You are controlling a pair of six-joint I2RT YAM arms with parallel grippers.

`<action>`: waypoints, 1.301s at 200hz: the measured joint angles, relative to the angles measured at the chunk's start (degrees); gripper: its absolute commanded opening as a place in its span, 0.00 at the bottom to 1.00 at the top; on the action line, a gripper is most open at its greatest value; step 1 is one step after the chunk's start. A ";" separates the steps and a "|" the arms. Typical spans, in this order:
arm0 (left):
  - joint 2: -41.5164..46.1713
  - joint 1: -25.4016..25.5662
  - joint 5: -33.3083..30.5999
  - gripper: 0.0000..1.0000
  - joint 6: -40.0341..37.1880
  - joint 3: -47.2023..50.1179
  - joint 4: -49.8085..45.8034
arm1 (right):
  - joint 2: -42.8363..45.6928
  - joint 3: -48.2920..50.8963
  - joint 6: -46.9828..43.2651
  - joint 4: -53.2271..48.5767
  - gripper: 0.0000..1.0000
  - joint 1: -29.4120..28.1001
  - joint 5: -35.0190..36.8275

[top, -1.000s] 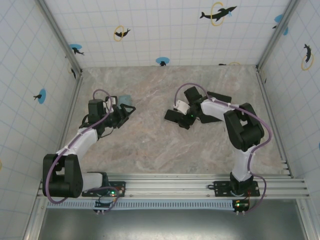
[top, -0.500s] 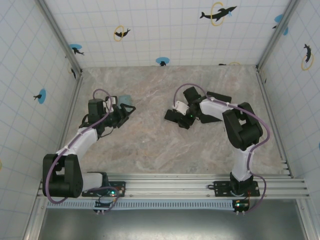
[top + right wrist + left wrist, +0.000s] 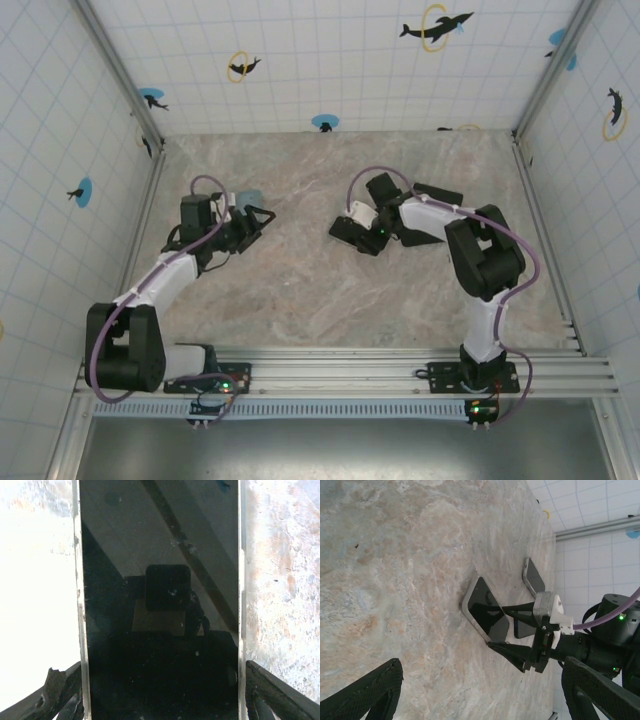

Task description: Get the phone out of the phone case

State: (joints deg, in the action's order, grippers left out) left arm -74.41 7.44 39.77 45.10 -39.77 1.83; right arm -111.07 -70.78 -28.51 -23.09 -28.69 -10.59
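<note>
**Right arm.** We locate the right end effector [image 3: 347, 232] low over the middle of the marble-patterned desk [image 3: 300, 300]. The phone [image 3: 160, 580] lies flat on the desk, screen up, between the two fingers. In the right wrist view, its dark glass and silver frame run up the centre. One finger [image 3: 62, 692] sits just outside the left long edge and the other [image 3: 275, 692] just outside the right long edge. The jaws stand about as wide as the phone. We cannot tell whether the pads press on the frame or stop just short of it.

**Cross-check.** In the left wrist view, we see the same phone [image 3: 484, 609] flat on the desk, with the right end effector [image 3: 496, 626] straddling its near end.

**Left arm.** The left end effector [image 3: 262, 226] is positioned at the left side of the desk, well apart from the phone and pointing toward it. Its jaws are wide, and its fingers [image 3: 367, 692] have nothing between them.

**Phone case.** A pale teal phone case [image 3: 247, 196] lies on the desk just beside the left end effector, on the far side. The phone is not inside it.

**Other items.** A second dark, phone-like slab [image 3: 534, 577] lies on the desk beyond the phone, near the right arm.
</note>
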 measured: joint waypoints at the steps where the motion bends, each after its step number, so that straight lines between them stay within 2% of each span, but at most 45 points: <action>1: -0.02 0.07 -0.09 0.83 0.02 -0.04 0.00 | 0.11 0.13 0.31 0.07 0.45 0.04 -0.15; 40: -0.83 4.50 -5.75 0.80 1.20 -2.27 0.00 | 3.80 2.91 9.07 4.07 0.42 0.81 -5.27; 87: -4.04 13.77 -13.81 0.77 2.82 -6.78 1.18 | 8.44 5.05 19.98 11.21 0.41 0.68 -11.91; 131: -9.42 19.98 -18.34 0.73 4.90 -9.81 4.37 | 11.39 5.73 25.55 14.47 0.40 -0.37 -14.05; 189: -15.52 22.32 -20.81 0.62 6.84 -15.06 7.34 | 14.23 5.84 26.47 14.49 0.39 -2.36 -14.29; 229: -16.52 22.84 -21.44 0.43 7.91 -16.24 8.15 | 15.15 6.38 26.62 14.49 0.38 -2.47 -14.40; 260: -16.68 22.86 -21.66 0.38 7.85 -16.83 8.17 | 15.15 6.80 27.04 14.49 0.38 -2.47 -14.73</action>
State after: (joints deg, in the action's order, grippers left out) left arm -91.09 30.30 18.11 52.95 -56.60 10.00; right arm -95.92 -63.99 -1.48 -8.60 -31.16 -25.32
